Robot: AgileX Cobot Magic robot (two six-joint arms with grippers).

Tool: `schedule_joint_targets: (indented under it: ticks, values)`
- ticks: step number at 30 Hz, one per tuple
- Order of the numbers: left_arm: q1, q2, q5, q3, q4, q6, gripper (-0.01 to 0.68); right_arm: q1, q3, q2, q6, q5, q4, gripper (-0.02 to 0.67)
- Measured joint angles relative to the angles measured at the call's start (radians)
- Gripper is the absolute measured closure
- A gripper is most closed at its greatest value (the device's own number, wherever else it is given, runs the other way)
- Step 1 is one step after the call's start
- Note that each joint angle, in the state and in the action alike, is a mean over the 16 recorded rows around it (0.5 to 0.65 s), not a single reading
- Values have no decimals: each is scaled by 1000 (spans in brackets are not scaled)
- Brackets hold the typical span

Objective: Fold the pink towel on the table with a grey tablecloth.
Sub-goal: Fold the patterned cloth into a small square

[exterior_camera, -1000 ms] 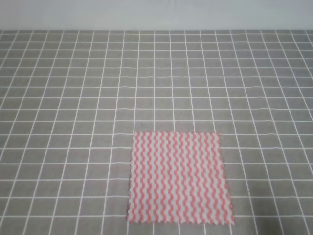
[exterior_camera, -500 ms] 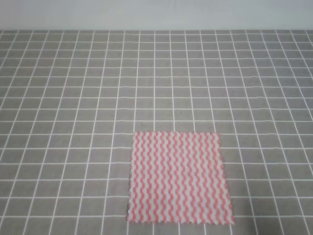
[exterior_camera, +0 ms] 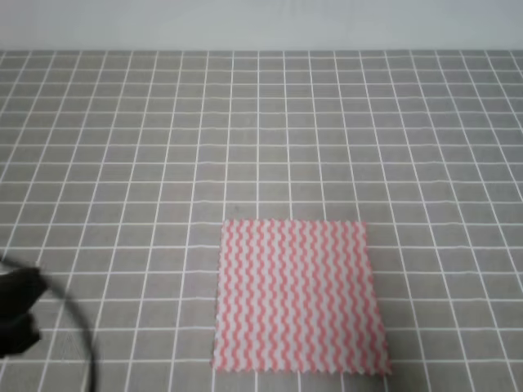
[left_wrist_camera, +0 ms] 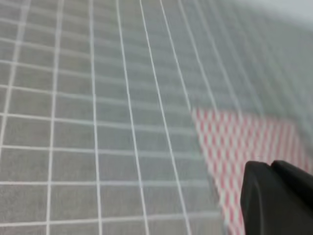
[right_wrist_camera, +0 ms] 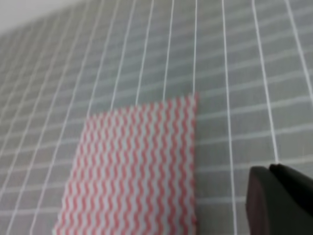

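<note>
Step in hand: approach phase, judged from layout. Nothing gripped, no fold started.

Pink towel (exterior_camera: 300,296) is laid flat on the desk w/ grey tablecloth (exterior_camera: 261,131), lower centre of the exterior frame, slightly right of middle, bottom edge near the frame bottom. All 4 corners seen in that view, none lifted.

Left arm's gripper (exterior_camera: 18,310) is seen as a dark blurred mass at the lower left edge of the exterior view, a black cable curving down beside it. It sits well apart from the towel's left edge. Jaws: spread or pressed together can't be told, too blurred, tips not resolved. In the left wrist view only a dark body corner shows at lower right, w/ the towel's far-left corner above and to the left of it.

Right arm's gripper (right_wrist_camera: 281,200) isn't seen in the exterior view. In the right wrist view only a dark edge shows at lower right, towel at lower left of that frame. Jaws state can't be told there either.

Next move, est.: 1 towel edge or corner to be pinched low at the cloth, lifted, carried over to the opposite edge. Thin cloth, so jaws must be brought right down to the desk; risk of dragging the whole sheet instead of lifting 1 layer.

Towel look: thin, square-ish, pink/white wavy zigzag stripes running top to bottom, pinked sawtooth edges, no creases visible.
</note>
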Motion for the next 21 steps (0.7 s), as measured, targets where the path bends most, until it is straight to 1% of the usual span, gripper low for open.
schedule_joint_targets:
  ticks: [5,9,12,15,18,21]
  values:
    - [-13,148,38,-69,-88,166,674,0,-41,112,-42,65,42,665]
    - [-50,233,5,-88,-182,292,674,4,-50,182,-107,85,126,665]
    - [-101,285,-47,-89,-246,367,674,22,-54,230,-161,84,196,664]
    - [-165,332,-107,-89,-290,414,674,64,-61,281,-212,65,262,665]
    - [-238,374,-168,-89,-313,436,674,132,-73,339,-249,27,315,664]
    - [-306,412,-217,-89,-322,442,674,221,-87,406,-264,-29,342,664]
